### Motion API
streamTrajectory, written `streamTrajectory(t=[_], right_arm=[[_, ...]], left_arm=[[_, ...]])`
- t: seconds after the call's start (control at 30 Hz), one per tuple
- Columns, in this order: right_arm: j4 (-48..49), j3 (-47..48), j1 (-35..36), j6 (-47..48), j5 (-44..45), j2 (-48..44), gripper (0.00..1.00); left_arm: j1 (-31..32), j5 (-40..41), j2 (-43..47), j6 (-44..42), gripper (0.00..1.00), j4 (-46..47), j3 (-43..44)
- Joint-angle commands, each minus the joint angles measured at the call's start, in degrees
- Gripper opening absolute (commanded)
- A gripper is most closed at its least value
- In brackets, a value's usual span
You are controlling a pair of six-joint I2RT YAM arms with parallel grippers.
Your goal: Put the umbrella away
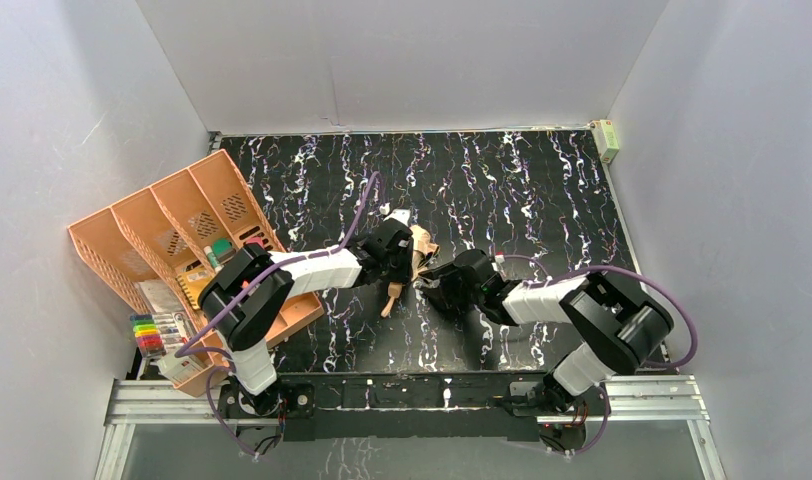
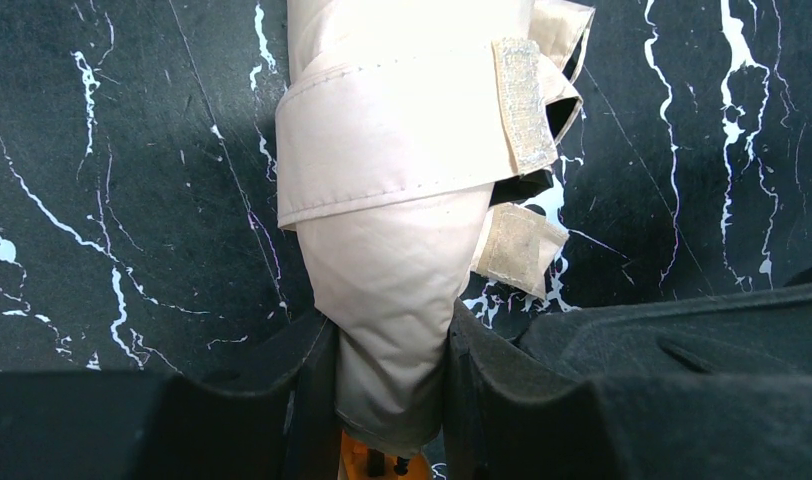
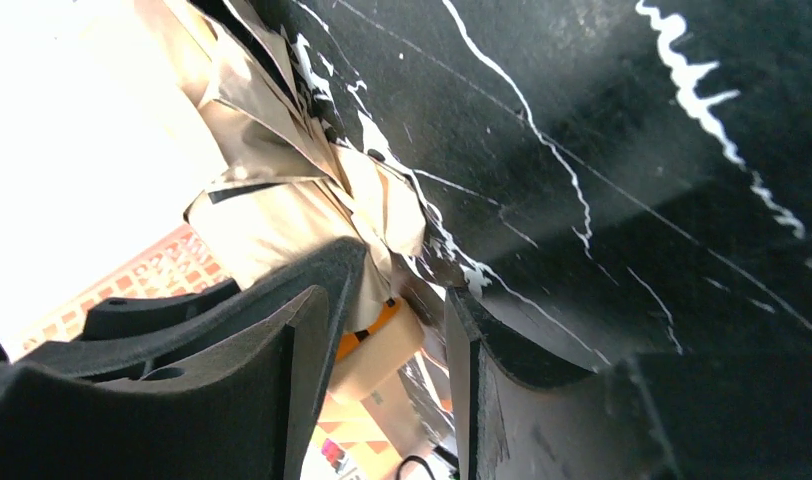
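While the left gripper (image 2: 390,330) is clamping the folded umbrella (image 2: 382,230) on the table (image 1: 522,180), btwn both arms, the right gripper (image 3: 390,300) is hanging part-open by the canopy. Prob. handling light, soft & slippery; its stiff core is likely offering the firmest hold.

We read no text, label, brand, number or sign in any view. Umbrella (image 2: 392,260) strap (image 2: 382,140): plain fabric, bare hook-and-loop patch (image 2: 525,100), no print. Items in orange organizer (image 1: 182,215) too small for us to read. Small box (image 1: 605,138) at far tabletop (image 1: 502,180) corner: markings illegible.
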State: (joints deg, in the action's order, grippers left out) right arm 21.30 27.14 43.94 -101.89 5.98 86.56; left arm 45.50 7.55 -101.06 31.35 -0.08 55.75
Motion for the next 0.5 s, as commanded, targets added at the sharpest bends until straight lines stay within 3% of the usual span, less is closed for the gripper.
streamTrajectory(t=[0.0, 0.47], right_arm=[[7.27, -1.13, -0.13, -6.85, 0.95, 2.81, 0.54], [8.78, -1.96, -0.17, -11.16, 6.28, 6.42, 0.51]], left_arm=[[0.12, 3.28, -4.64, 0.91, 0.00, -16.52, -4.64], [0.30, 3.36, -3.69, -0.01, 0.00, -16.89, -4.39]])
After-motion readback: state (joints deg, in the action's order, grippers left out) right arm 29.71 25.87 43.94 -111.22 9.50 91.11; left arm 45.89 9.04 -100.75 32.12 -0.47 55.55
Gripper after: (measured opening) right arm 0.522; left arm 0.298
